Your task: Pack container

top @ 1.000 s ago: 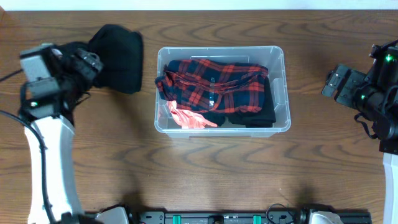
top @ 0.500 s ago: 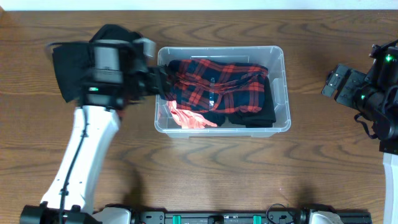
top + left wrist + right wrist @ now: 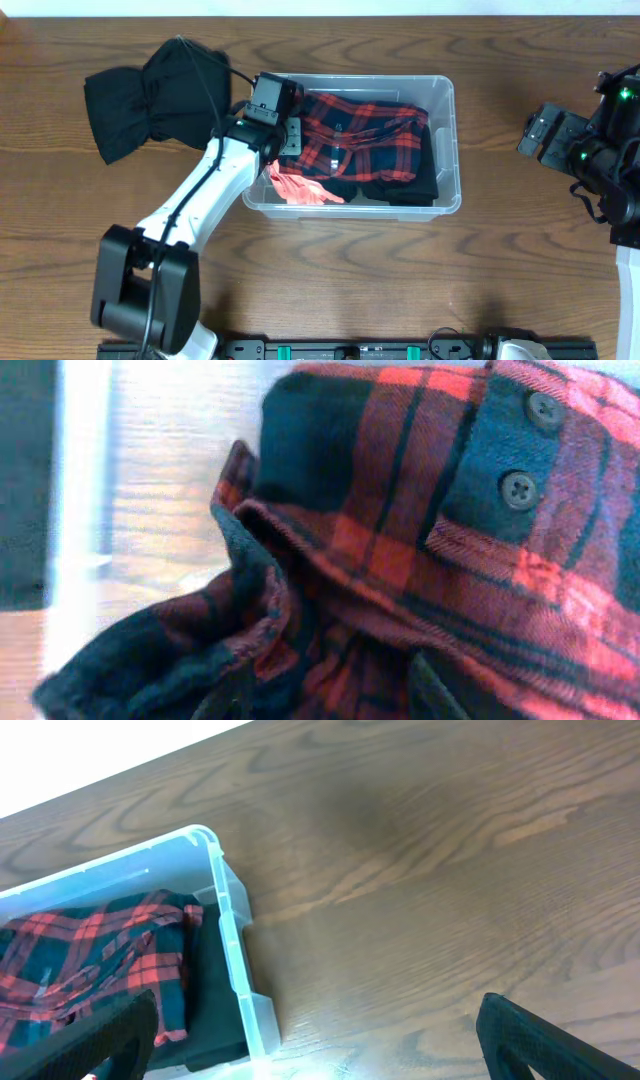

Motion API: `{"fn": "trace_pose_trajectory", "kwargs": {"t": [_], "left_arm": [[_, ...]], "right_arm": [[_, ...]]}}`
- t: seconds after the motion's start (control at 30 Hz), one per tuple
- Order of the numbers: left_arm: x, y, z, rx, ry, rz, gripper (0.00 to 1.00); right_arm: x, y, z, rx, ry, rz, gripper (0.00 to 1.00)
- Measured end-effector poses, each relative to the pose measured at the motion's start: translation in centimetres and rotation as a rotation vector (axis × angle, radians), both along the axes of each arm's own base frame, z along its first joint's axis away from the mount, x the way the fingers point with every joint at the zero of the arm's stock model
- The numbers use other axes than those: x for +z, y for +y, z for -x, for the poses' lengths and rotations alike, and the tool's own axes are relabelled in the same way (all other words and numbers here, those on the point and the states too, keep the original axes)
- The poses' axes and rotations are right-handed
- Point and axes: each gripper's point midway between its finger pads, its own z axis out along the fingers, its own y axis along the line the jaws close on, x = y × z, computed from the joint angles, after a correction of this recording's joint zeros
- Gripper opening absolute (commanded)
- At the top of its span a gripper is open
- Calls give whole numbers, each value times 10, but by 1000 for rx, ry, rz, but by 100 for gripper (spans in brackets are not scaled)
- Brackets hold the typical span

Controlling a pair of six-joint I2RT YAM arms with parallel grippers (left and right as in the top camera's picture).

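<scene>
The container (image 3: 455, 130) is a clear plastic bin at the table's middle. It holds a red plaid shirt (image 3: 370, 135), a coral garment (image 3: 300, 188) and a black garment (image 3: 420, 185). My left gripper (image 3: 288, 135) is inside the bin's left end, down on the plaid shirt. In the left wrist view the shirt (image 3: 420, 540) fills most of the frame, and the gripper's (image 3: 330, 690) fingers are spread with folds of cloth between them. My right gripper (image 3: 540, 135) is open and empty to the right of the bin. The right wrist view shows the gripper (image 3: 320, 1040) above bare wood, with the bin's corner (image 3: 225, 890) nearby.
A loose black garment (image 3: 150, 95) lies crumpled on the wooden table, left of the bin and behind my left arm. The table's far edge meets a white wall at the top of the overhead view.
My left arm has swung right from the black garment on the table into the bin's left end. The bin has shifted slightly. The right arm has not moved.
</scene>
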Motion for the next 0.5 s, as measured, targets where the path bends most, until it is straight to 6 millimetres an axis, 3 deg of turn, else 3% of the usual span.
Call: {"fn": "trace_pose_trajectory", "kwargs": {"t": [0.13, 0.5], "left_arm": [[-21, -4, 4, -7, 57, -2, 48], [-8, -15, 27, -59, 83, -21, 52]], "right_arm": [[0, 0, 0, 0, 0, 0, 99], [0, 0, 0, 0, 0, 0, 99]]}}
